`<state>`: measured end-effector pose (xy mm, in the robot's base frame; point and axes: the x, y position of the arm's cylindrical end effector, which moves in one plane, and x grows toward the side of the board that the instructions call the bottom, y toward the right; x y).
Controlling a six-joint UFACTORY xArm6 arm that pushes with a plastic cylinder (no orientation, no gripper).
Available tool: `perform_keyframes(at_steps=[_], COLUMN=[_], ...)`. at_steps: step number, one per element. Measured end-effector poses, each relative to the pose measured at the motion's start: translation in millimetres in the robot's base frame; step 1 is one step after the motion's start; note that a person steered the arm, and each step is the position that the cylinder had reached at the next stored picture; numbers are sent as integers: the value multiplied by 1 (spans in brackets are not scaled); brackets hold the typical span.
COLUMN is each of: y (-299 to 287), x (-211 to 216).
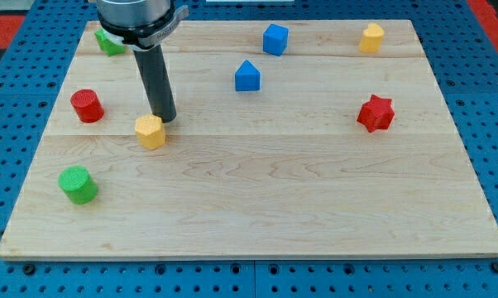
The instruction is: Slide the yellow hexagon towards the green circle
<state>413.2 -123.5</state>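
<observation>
The yellow hexagon (150, 132) lies on the wooden board (257, 207), left of centre. The green circle (78, 184) sits near the board's lower left, below and to the left of the hexagon. My tip (165, 118) rests on the board just above and to the right of the yellow hexagon, touching or almost touching its upper right side. The rod rises from there to the view's top.
A red circle (87, 106) lies left of the hexagon. A green block (109, 41) is at the top left, partly behind the arm. Two blue blocks (275, 39) (247, 75) sit at top centre, a yellow block (371, 37) at top right, a red star (375, 113) at right.
</observation>
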Motion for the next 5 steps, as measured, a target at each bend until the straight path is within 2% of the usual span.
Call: perform_keyframes(at_steps=[2,4,5], y=[-1,-8,-30], x=[20,22,23])
